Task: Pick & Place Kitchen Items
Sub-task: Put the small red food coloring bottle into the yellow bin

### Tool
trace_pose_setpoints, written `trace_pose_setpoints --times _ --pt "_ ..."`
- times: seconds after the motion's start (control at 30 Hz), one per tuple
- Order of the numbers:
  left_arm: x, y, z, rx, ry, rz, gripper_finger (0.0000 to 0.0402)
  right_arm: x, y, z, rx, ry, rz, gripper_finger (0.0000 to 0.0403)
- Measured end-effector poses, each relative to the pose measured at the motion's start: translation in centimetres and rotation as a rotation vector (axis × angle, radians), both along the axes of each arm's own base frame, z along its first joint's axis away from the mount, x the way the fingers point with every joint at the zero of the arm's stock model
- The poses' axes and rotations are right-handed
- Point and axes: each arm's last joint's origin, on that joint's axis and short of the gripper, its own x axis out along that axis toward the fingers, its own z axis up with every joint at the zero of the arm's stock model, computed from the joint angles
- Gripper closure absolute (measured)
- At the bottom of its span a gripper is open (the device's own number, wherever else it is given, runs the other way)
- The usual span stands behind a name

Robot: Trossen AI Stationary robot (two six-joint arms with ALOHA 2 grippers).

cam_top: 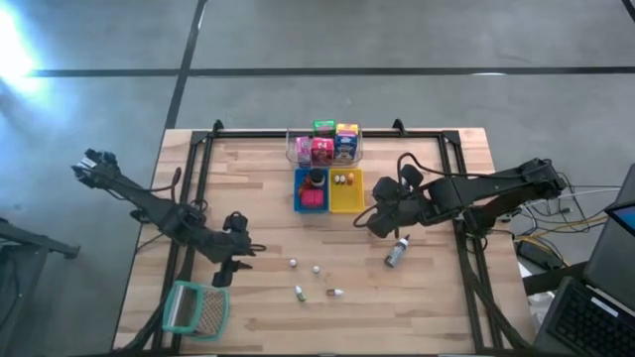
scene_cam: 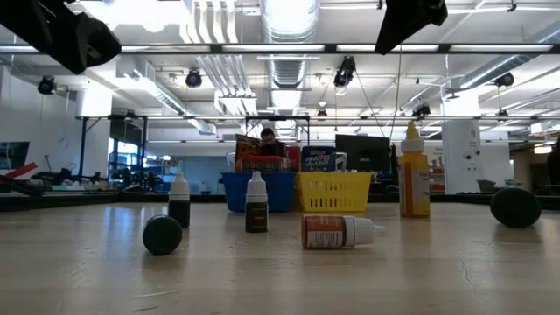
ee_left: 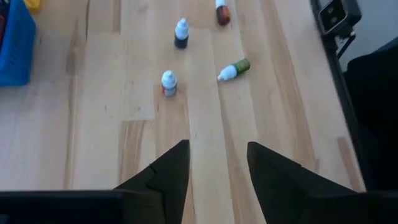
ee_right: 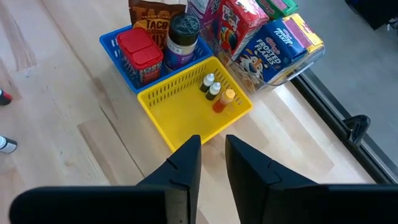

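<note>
Several small dropper bottles are scattered on the wooden table near its front: two stand upright (cam_top: 294, 263) (cam_top: 317, 269), and two more sit closer to the front edge (cam_top: 299, 293) (cam_top: 337, 293). A grey bottle (cam_top: 396, 253) lies on its side to the right. My left gripper (ee_left: 217, 162) hovers open above the bare wood left of the bottles, the nearest one (ee_left: 168, 83) ahead of its fingers. My right gripper (ee_right: 213, 152) hangs over the table just to the right of the yellow tray (ee_right: 186, 115), with a narrow gap between its fingers and nothing in it.
The blue tray (cam_top: 311, 190) holds a red can and a dark jar. The yellow tray (cam_top: 346, 190) holds three tiny bottles. The clear tub (cam_top: 324, 146) behind them is full of coloured boxes. A teal-rimmed mesh basket (cam_top: 195, 309) lies at the front left.
</note>
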Motion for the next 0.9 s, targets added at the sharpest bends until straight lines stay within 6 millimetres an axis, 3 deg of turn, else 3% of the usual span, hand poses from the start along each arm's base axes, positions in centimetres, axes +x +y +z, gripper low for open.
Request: trace_pose_setpoints --times 0.27,0.57,0.9 --pt "-0.5 -0.4 1.2 0.024 0.043 -0.008 0.0246 0.0 -0.1 0.0 0.003 -0.003 -0.008 0.0335" --pt "-0.3 -1.8 0.3 0.088 0.075 -0.101 0.0245 0.0 -0.2 0.0 -0.002 0.003 -0.005 0.0362" --pt "3.2 -3.0 -1.3 0.282 -0.066 -0.036 0.0243 0.0 -0.2 0.0 -0.008 0.004 -0.001 0.035"
